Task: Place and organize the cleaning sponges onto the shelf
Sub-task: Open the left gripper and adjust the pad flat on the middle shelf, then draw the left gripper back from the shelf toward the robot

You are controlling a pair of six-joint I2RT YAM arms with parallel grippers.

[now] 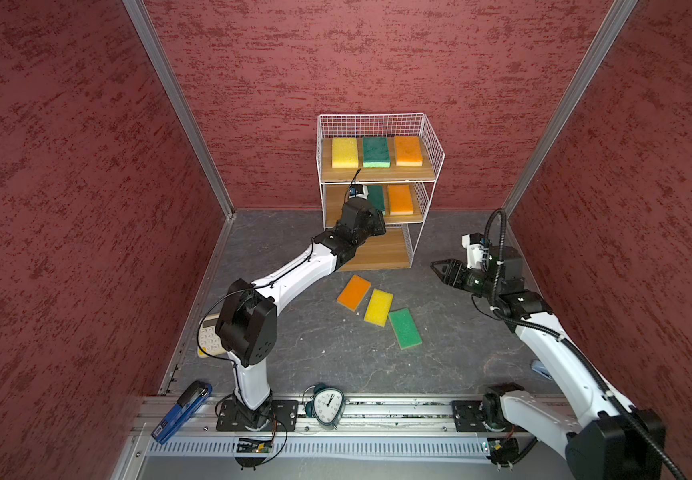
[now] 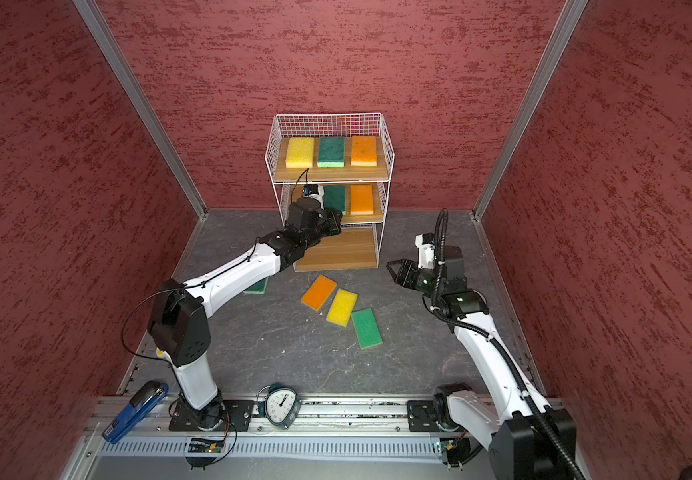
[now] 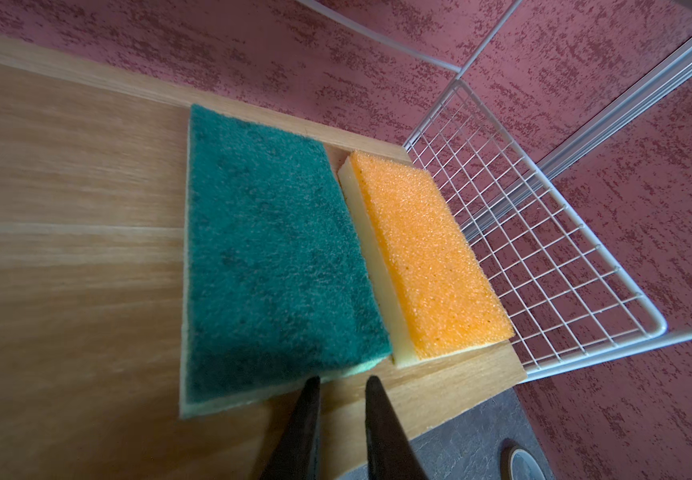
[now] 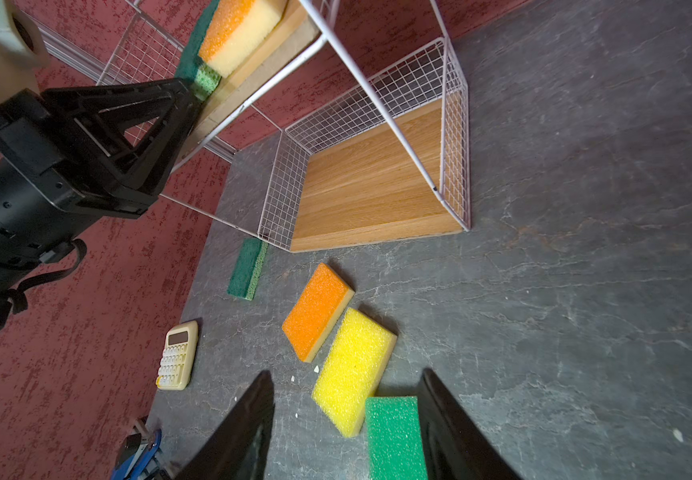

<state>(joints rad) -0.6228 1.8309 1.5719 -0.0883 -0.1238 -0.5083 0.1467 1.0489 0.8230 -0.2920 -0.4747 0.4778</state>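
Sponges [image 1: 378, 306]: judged light, soft, springy; best gripped across the narrow width. Left pincer [image 3: 343, 380] is seen slightly parted, empty, green sponge [image 3: 269, 257] just ahead; right pincer [image 4: 347, 373] open, empty.

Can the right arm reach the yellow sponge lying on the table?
Probably yes: the right claw hangs open and empty; the yellow sponge lies flat on the table, nothing between, though an orange sponge and a green sponge crowd it.
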